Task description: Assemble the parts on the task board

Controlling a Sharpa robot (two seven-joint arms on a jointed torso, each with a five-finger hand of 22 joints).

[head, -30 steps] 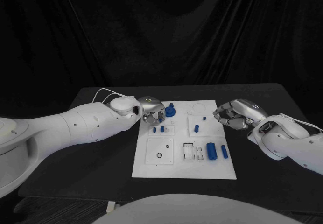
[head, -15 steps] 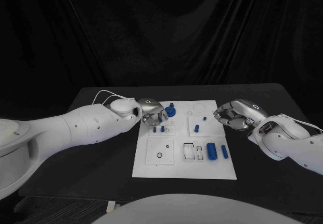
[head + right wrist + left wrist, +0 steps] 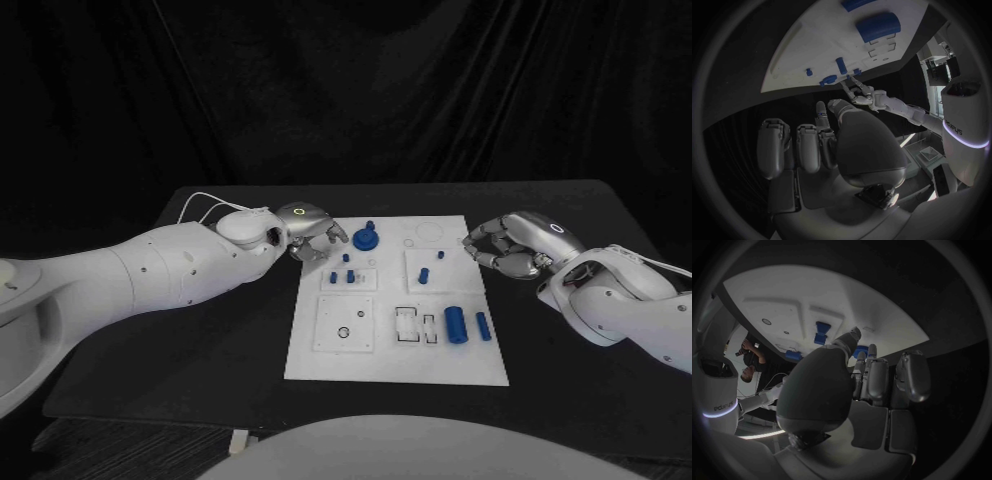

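Left robot hand point(image 3: 310, 233) at task board's far left corner; blue parts point(image 3: 456, 324) untouched.

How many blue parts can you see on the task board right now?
8: disc part at the far edge, three small pegs by the left hand, two pegs mid-board, two cylinders near-right. Others may be hidden.

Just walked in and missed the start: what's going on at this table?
A two-armed robot is working at a white task board carrying small blue parts. Its left hand sits at the board's far left corner, next to a round blue part, and seems to hold nothing. Its right hand waits off the board's right edge with fingers curled on nothing. A thick blue cylinder and a thinner one lie flat near the board's right side.
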